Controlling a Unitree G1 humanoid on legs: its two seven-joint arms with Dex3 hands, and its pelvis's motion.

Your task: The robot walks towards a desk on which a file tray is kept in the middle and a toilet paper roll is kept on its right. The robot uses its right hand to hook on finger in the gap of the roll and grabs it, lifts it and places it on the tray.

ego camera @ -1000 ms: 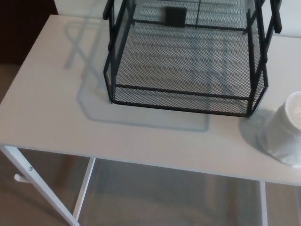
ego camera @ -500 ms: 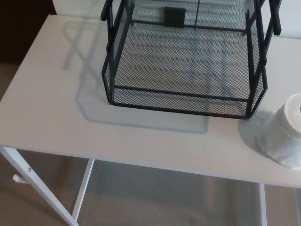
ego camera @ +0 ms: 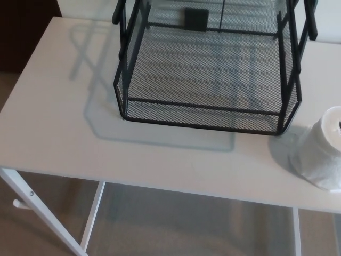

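The task looks to be at its very beginning. The white desk fills the head view, seen from above, and neither of the robot's hands shows anywhere, so how their fingers are set cannot be told. The black mesh file tray stands on the middle of the desk, running out past the top edge of the view, and the level that shows is bare. The toilet paper roll stands on end on the desk to the right of the tray, close beside its front right corner but not touching it (the right edge of the view cuts part of it off). Its top faces up, and only a dark sliver of the centre hole shows at the frame edge.

So nothing of the handling is done yet: the roll is not hooked, not lifted, not in the tray. By my reading the robot is close enough to the desk to look down on it, and what remains is everything: bringing the right hand in, hooking a finger into the hole, lifting the roll and setting it in the tray.
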